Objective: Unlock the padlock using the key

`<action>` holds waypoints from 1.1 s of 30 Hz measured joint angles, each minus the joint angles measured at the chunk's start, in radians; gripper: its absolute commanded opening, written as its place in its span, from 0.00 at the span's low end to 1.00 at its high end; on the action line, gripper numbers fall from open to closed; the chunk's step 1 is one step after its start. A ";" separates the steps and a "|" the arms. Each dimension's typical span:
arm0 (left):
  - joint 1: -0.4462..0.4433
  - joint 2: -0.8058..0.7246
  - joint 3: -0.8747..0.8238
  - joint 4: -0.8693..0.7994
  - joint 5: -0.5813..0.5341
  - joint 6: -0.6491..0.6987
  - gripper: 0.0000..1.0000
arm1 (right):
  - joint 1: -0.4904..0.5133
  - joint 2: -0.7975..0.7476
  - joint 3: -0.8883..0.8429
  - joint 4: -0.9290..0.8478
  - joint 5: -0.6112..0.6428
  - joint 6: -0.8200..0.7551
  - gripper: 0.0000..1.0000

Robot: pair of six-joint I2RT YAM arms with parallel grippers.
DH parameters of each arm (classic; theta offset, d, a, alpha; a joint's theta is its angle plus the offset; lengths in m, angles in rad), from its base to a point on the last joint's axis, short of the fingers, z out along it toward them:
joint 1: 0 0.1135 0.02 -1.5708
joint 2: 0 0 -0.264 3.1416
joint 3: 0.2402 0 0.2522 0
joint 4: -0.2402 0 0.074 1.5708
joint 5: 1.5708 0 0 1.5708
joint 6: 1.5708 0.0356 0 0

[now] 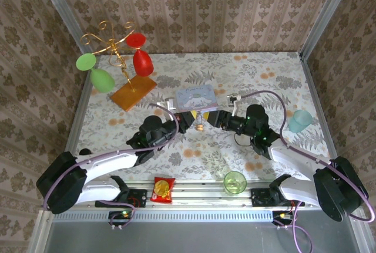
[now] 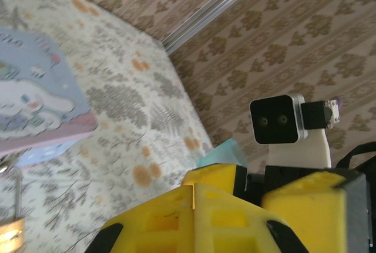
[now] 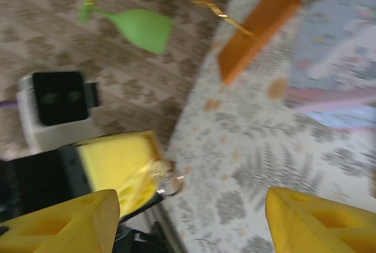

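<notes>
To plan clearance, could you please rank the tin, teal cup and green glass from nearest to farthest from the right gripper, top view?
1. Tin, just beyond the right gripper, slightly to its left.
2. Teal cup, well off to its right.
3. Green glass, hanging on the stand at the far left.

I am operating in a staged lab booth: patterned wallpaper panels held by aluminium posts enclose a floral-clothed table, with a metal mounting rail along the bottom edge.
</notes>
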 measured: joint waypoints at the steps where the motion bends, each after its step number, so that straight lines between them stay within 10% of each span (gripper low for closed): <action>1: 0.007 0.001 0.004 0.030 0.018 0.000 0.00 | 0.002 0.007 0.000 0.060 -0.024 0.015 0.58; 11: -0.001 0.036 0.049 0.163 0.108 0.005 0.00 | 0.010 0.101 -0.001 0.419 -0.126 0.130 0.38; 29: -0.008 0.022 0.058 0.171 0.114 0.023 0.00 | 0.013 0.112 -0.016 0.492 -0.122 0.155 0.11; 31: -0.008 0.022 0.058 0.175 0.114 0.023 0.00 | 0.013 0.116 -0.019 0.504 -0.119 0.159 0.17; 33: -0.008 0.022 0.058 0.176 0.115 0.022 0.00 | 0.013 0.116 -0.020 0.508 -0.120 0.163 0.43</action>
